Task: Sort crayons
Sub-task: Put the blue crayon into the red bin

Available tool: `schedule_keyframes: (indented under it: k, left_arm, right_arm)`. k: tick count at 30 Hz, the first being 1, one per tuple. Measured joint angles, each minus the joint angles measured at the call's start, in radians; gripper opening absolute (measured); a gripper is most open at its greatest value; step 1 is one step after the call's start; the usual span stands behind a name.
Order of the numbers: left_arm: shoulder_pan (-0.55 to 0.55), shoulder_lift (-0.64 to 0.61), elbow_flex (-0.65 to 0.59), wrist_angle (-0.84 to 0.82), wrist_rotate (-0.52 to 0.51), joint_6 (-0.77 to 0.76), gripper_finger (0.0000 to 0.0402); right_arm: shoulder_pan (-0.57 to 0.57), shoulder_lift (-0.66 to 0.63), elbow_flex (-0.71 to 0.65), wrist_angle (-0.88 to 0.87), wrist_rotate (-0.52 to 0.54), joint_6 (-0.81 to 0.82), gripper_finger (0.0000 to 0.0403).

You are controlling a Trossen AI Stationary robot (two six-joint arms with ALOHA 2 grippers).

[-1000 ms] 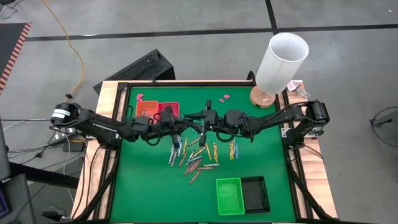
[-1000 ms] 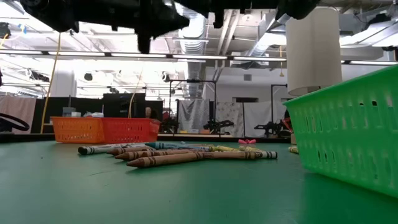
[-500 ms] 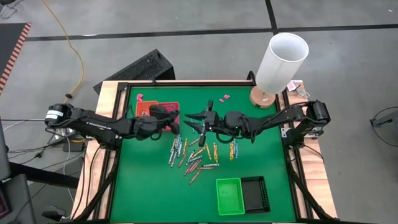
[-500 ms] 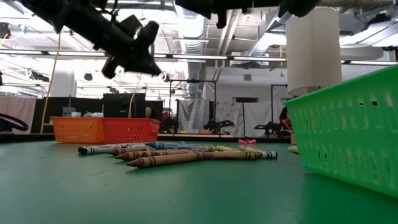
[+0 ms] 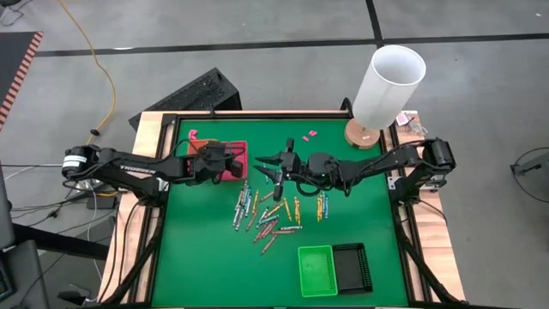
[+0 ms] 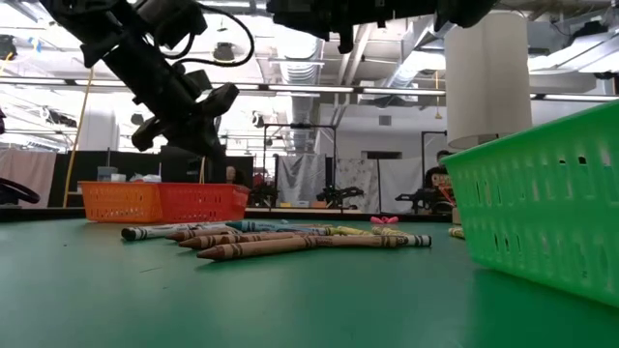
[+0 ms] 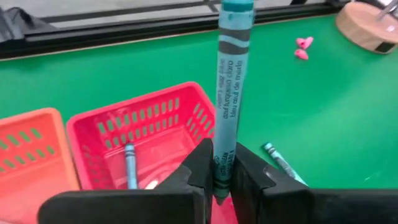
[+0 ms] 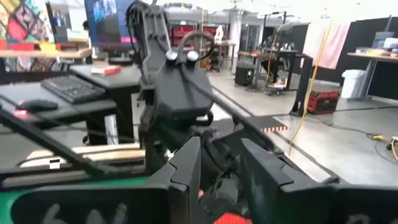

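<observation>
Crayons lie mid-surface; one teal crayon stands pinched in the left fingers above the red basket. Released askew, it could bounce out. Right fingers hover parted, empty.

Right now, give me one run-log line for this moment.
left end effector: gripping teal crayon above red tray | right end effector: open, empty, mid-table | crayon pile: unsorted

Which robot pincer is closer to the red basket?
The left pincer. It hangs right over the red basket, holding a teal crayon. The right pincer is open, off to the basket's side, above the crayon pile.
</observation>
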Motion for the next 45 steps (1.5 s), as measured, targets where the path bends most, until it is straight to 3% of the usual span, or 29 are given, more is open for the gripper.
schedule_keyframes:
  k: [9, 14, 19, 27, 38, 45]
  left_arm:
    - [0.001, 0.000, 0.000, -0.011, -0.002, 0.010, 0.0119]
    - [0.000, 0.000, 0.000, -0.007, 0.000, -0.004, 0.0145]
    - [-0.004, 0.001, 0.000, 0.022, 0.014, -0.010, 0.0148]
    - [-0.022, 0.001, 0.000, 0.050, 0.017, -0.019, 0.0149]
    - [-0.029, 0.001, 0.000, 0.053, 0.034, -0.017, 0.0149]
    - [-0.028, 0.001, 0.000, 0.059, 0.032, -0.017, 0.0149]
  right_arm:
    - [0.000, 0.001, 0.000, -0.099, 0.003, 0.030, 0.0114]
    - [0.000, 0.001, 0.000, -0.229, 0.123, 0.127, 0.0113]
    - [-0.025, 0.011, 0.000, -0.418, 0.246, 0.331, 0.0113]
    - [-0.066, 0.094, 0.001, -0.492, 0.251, 0.538, 0.0113]
    - [-0.091, 0.260, 0.002, -0.429, 0.218, 0.603, 0.0113]
    - [-0.090, 0.339, 0.075, -0.460, 0.204, 0.596, 0.0113]
